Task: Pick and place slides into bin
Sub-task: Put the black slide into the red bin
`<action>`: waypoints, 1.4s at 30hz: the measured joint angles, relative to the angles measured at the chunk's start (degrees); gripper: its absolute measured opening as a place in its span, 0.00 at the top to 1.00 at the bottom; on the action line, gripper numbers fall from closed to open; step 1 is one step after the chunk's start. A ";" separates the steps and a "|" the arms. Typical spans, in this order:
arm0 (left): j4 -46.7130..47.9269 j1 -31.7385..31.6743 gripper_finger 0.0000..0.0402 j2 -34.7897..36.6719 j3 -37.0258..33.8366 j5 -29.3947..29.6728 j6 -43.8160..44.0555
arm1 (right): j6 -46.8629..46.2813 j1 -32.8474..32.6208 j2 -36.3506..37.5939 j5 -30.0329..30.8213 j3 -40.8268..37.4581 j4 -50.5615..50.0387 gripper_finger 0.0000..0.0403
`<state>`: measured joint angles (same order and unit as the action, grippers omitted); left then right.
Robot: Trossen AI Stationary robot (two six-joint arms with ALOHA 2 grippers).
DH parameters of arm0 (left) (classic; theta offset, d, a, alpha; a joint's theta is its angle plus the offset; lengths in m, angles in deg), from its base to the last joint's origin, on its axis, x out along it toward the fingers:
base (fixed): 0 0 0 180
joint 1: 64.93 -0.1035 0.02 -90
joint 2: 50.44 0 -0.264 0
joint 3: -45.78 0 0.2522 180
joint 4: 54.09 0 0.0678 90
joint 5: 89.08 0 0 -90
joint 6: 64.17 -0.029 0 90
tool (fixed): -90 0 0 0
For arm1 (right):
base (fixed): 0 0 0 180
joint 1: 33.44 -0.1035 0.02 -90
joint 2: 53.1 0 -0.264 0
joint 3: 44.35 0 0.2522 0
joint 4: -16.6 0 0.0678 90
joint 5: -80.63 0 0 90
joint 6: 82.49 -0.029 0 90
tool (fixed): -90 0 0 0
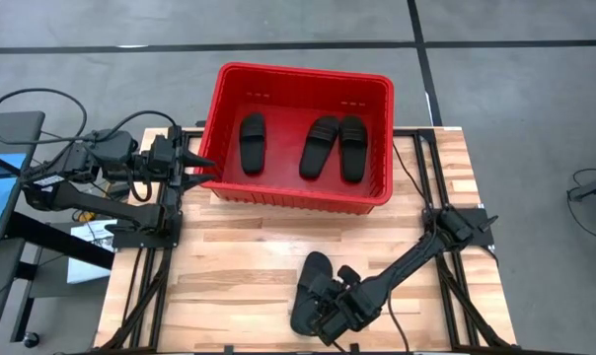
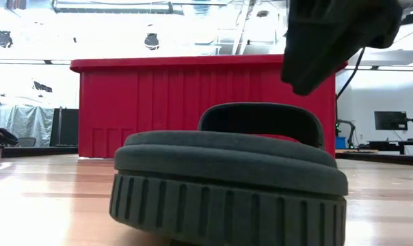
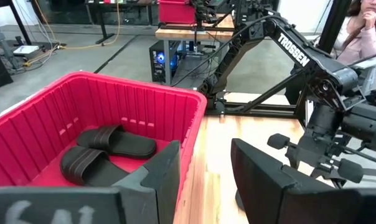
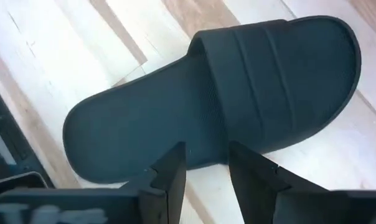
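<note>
Last sandal (image 4: pixel 213 99) lies flat on the table (image 1: pixel 239 256), right gripper (image 4: pixel 206 165) straddling its sole edge, fingers opening, not yet clamped. Looks light, rubbery, flexible; sole edge or strap should pinch well. Bin (image 1: pixel 377 192) beyond gripper, three sandals (image 1: pixel 333 148) inside; open board between. Left gripper (image 3: pixel 203 180) waits parted at bin's wall, holding nothing.

1. The tabletop (image 1: pixel 239 247) is pale wood planking on a black frame, and stands on a grey floor (image 1: pixel 535 89) crossed by dark lines.
2. Beyond the tabletop, bright ceiling lights (image 2: pixel 111 7) wash out the room.
3. Off to one side of the tabletop stands a dark monitor (image 2: pixel 390 120).
4. Past the tabletop sits another wooden bench (image 3: pixel 194 28), and a person (image 3: pixel 365 31) in a pink top.
</note>
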<state>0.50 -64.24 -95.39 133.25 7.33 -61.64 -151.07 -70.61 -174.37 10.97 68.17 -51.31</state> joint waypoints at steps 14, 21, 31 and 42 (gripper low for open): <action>0.01 -0.02 0.67 0.00 0.00 -0.02 -0.02 | 7.37 3.10 0.04 -3.90 -0.02 -1.14 0.69; -0.01 0.00 0.67 0.00 0.00 -0.02 0.00 | 11.75 4.85 -1.48 -6.47 0.07 -0.10 0.69; -0.36 -0.02 0.67 -0.02 0.00 -0.04 0.04 | 10.29 6.47 -4.24 -8.80 0.14 -1.82 0.70; -0.29 0.00 0.67 -0.02 0.00 -0.07 0.11 | 6.08 7.33 -4.20 -8.42 0.41 -5.24 0.97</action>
<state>0.21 -64.24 -95.42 133.25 7.26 -61.53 -145.00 -63.29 -178.57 2.55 68.58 -56.54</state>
